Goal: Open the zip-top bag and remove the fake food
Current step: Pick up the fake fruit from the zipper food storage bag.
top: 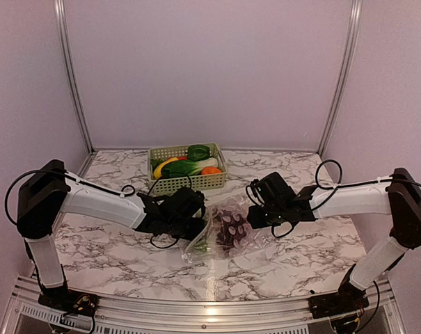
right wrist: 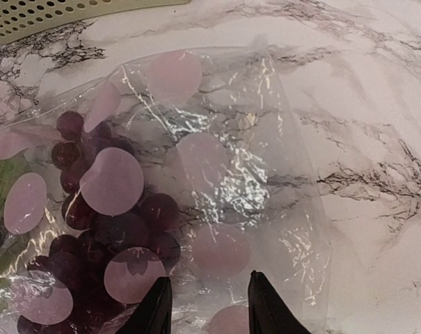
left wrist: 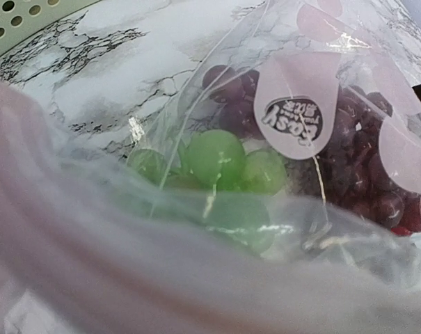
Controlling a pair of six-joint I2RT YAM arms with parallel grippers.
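Zip-top bag [right wrist: 224,174] lies with its edge between the parted right fingers [right wrist: 156,309].

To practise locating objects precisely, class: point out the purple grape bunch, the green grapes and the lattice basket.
purple grape bunch [right wrist: 123,233], right wrist view, on a dark grape mid-bunch.
green grapes [left wrist: 217,158], left wrist view, on the largest round grape.
lattice basket [top: 196,182], top external view, on its front wall.
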